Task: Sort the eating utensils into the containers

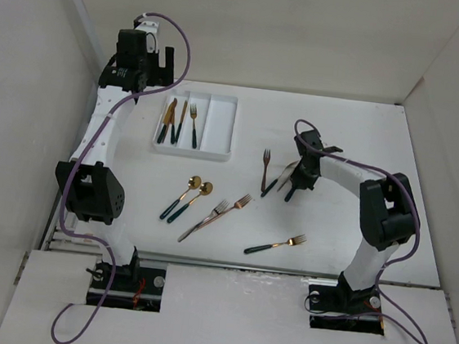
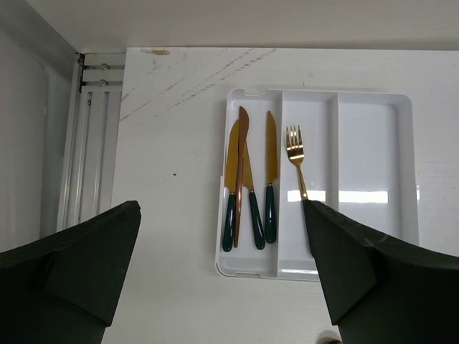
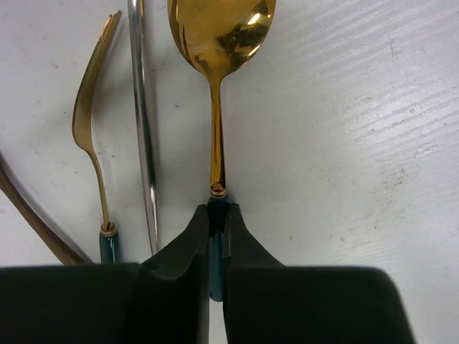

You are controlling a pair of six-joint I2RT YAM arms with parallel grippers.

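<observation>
- Above the white tabletop [image 1: 356, 136], overhead view: a shallow white plastic tray with three long compartments [image 1: 220, 130] lies far left, just beside the left end effector [image 1: 161, 60]. The right end effector [image 1: 298, 179] sits low among loose utensils at mid-right, well apart from the tray. Other gold forks and spoons with dark green handles [image 1: 209, 211] lie between the arms.
- Left wrist view: the left end effector [image 2: 222, 215] hangs over the tray [image 2: 373, 179], fingers spread wide, holding nothing. The left compartment holds three gold knives with green handles [image 2: 270, 179] and one all-copper knife [image 2: 242, 165]; the middle one holds a gold fork [image 2: 295, 147].
- Right wrist view: the right end effector [image 3: 217, 215] pinches the dark green handle of a gold spoon [image 3: 219, 36], just below its collar. The spoon's long axis runs straight out from the fingers, bowl farthest. Beside it lie a slim silver stem [image 3: 140, 107], kind unclear, and a second gold fork [image 3: 90, 115].
- Judgement: the right arm is nearer the spoon, the left nearer the tray. The tray lies leftward and farther off, so the spoon's axis must be matched to a compartment's length.
</observation>
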